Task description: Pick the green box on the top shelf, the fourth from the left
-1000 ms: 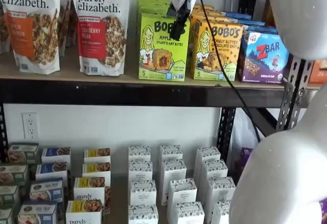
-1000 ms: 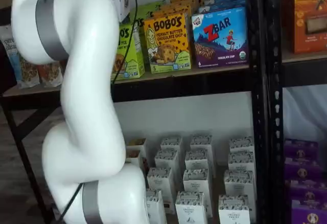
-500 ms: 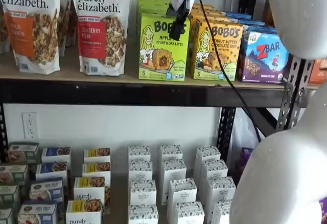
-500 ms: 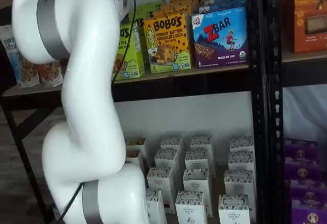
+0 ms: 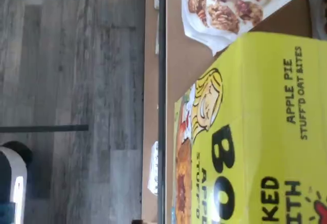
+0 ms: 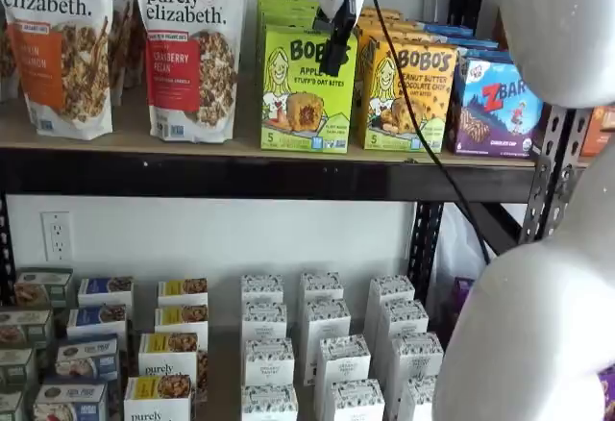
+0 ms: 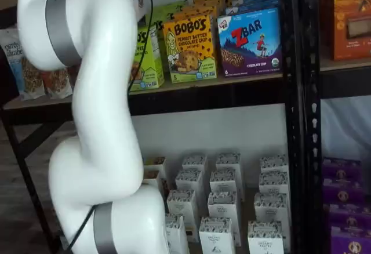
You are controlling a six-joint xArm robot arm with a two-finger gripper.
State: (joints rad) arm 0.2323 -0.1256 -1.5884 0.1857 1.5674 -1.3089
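Tool [image 6: 333, 56] is seen poised before the green box [image 6: 306, 89], fingers side-on, so its grip state cannot be told. Box is seated upright on the top shelf [image 6: 240, 173], ungrasped by the look of it; grasp and withdrawal are judged outstanding.

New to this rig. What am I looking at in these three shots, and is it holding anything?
A white robot arm picks boxed goods off shelves. Two fixed cameras face the shelves; the third sits on the wrist, looking down, its picture turned sideways.

The hand hangs in front of the lime-green Bobo's box, whose top and a slice of its front take up the right of the wrist view. Its black fingers show no clear gap, so open or shut is unclear; nothing looks gripped.

The top shelf also carries granola bags, a yellow-orange Bobo's box and a blue ZBar box.
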